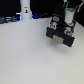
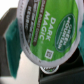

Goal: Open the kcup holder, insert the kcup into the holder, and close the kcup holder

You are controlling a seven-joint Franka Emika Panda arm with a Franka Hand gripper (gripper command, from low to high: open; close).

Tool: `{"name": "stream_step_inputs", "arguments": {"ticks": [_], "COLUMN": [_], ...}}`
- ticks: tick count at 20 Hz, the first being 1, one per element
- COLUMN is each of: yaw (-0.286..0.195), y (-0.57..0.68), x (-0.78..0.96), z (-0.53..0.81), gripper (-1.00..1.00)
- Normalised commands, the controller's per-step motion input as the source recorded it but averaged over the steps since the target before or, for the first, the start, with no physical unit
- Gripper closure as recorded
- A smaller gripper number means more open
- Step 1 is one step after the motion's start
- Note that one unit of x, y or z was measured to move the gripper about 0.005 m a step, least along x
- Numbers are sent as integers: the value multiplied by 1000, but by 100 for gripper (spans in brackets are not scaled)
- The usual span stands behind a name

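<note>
On the exterior view's left stands a tall white object, running up out of the picture, at the far edge of the white table; it is too blurred to name and it plays no part here. More to the right sits the kcup holder, a black block with pale marks on its front. Directly above it hangs the gripper, close over the top of the block. Whether the holder is open or shut I cannot tell from this small picture.

The risk I see is a bad entry. If the pod comes down tilted or beside the slot, its rim can catch on the edge, and it may jam or fall out. I judge this only from how tilted the pod looks in the wrist view.

In the wrist view the kcup fills most of the picture, with its green and white lid turned to the camera. A teal finger lies against its side and the black holder shows behind. The gripper is closed onto the kcup and pinches it by the sides.
</note>
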Motion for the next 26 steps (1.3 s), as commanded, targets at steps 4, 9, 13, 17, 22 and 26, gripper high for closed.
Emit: {"name": "stream_step_inputs", "arguments": {"ticks": [4,9,13,17,22,26], "yaw": [122,102,85,84,86,17], "y": [298,100,61,57,41,-33], "x": [-292,-213,-183,-271,-261,-133], "z": [-15,-126,-138,-173,-194,-50], "gripper": [100,100,100,100,100,100]}}
